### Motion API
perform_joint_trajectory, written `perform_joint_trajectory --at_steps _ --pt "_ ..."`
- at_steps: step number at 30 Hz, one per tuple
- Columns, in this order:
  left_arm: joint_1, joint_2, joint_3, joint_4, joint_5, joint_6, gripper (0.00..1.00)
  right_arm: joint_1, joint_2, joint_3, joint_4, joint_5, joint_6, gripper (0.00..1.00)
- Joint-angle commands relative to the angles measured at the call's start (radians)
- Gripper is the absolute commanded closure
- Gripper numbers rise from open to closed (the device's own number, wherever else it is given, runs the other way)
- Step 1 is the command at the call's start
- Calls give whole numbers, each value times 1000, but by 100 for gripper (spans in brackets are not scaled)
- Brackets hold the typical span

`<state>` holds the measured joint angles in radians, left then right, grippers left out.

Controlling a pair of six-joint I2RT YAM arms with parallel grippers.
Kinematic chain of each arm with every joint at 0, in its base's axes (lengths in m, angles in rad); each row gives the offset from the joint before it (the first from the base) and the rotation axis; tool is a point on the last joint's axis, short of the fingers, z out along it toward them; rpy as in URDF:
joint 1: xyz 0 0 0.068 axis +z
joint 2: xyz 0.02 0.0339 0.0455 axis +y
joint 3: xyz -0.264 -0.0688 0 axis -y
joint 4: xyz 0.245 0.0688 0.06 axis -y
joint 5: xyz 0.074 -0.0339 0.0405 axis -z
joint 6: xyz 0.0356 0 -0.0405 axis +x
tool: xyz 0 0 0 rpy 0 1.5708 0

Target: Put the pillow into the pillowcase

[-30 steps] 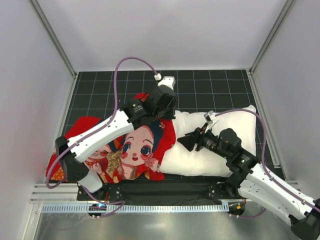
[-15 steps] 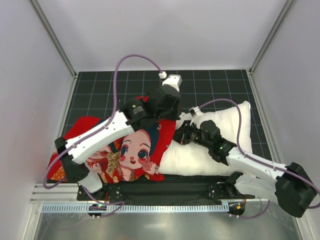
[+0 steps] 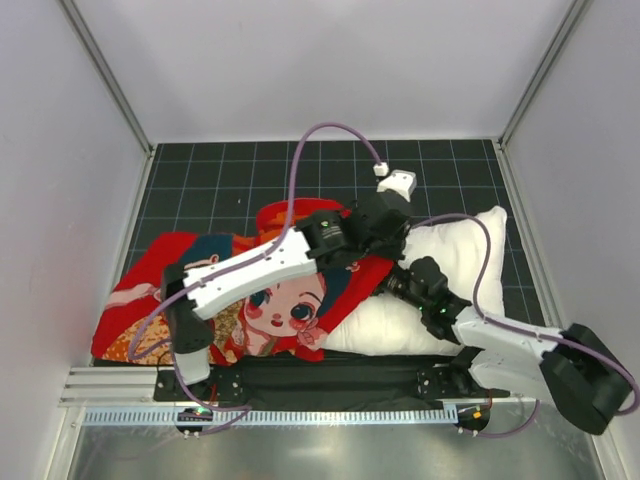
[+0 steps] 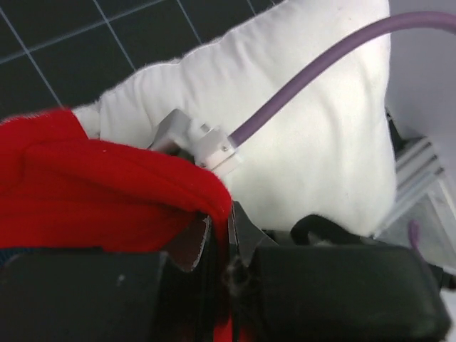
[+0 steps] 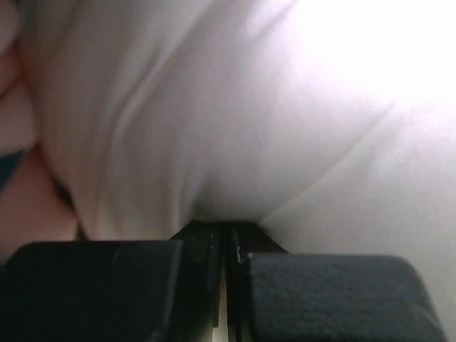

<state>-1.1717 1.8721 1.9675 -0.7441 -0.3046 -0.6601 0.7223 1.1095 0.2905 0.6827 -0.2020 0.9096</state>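
The left claw (image 4: 218, 229) is clenching the red rim of the pillowcase (image 4: 100, 192), and the pillow (image 4: 313, 142) is lying just beyond it, partly under that rim. The right claw (image 5: 226, 231), jaws pressed together, is pinching a pucker of the pillow's white cloth, the pillowcase just to its left.

1 pillow (image 3: 450, 255), 1 pillowcase (image 3: 190, 255), 2 arms - left arm (image 3: 250, 275), right arm (image 3: 500, 345) - 2 purple cables (image 3: 322, 128).
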Motion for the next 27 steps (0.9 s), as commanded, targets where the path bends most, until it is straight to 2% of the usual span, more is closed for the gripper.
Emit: perform_joint_trajectory --at_steps 1,2,4,5,7,8,10,11,12,16,18,20,23,27 --pt "58 -172 -131 147 64 -49 96 8 -162 30 -193 59 -92 96" --pt "90 -195 -156 146 64 -49 95 8 -196 48 -286 82 -124 94" --pt "122 -252 -219 125 44 -42 93 5 -261 64 -362 95 -162 88" --pt "145 -267 -234 120 33 -39 93 5 -319 73 -415 89 -199 76" --pt "159 -303 -272 120 35 -38 93 3 -382 69 -434 55 -231 60" --pt "162 -312 -277 120 36 -36 92 3 -437 64 -430 2 -245 46" --pt "164 -315 -269 118 51 -29 93 3 -476 56 -411 -55 -274 34" --pt "164 -314 -263 115 56 -29 93 3 -496 56 -388 -121 -282 23" --pt "164 -311 -259 112 74 -29 93 3 -491 62 -377 -144 -293 19" --pt "164 -286 -220 109 126 -38 93 3 -372 159 -387 -250 -319 14" --pt "164 -269 -207 103 139 -38 93 8 -280 173 -336 -322 -310 14" --pt "164 -257 -187 97 142 -33 93 15 -231 170 -217 -359 -276 14" --pt "165 -242 -156 66 127 -27 92 66 -148 176 -147 -350 -261 14" --pt "165 -214 -89 40 134 -18 92 159 -34 157 -2 -346 -233 21"
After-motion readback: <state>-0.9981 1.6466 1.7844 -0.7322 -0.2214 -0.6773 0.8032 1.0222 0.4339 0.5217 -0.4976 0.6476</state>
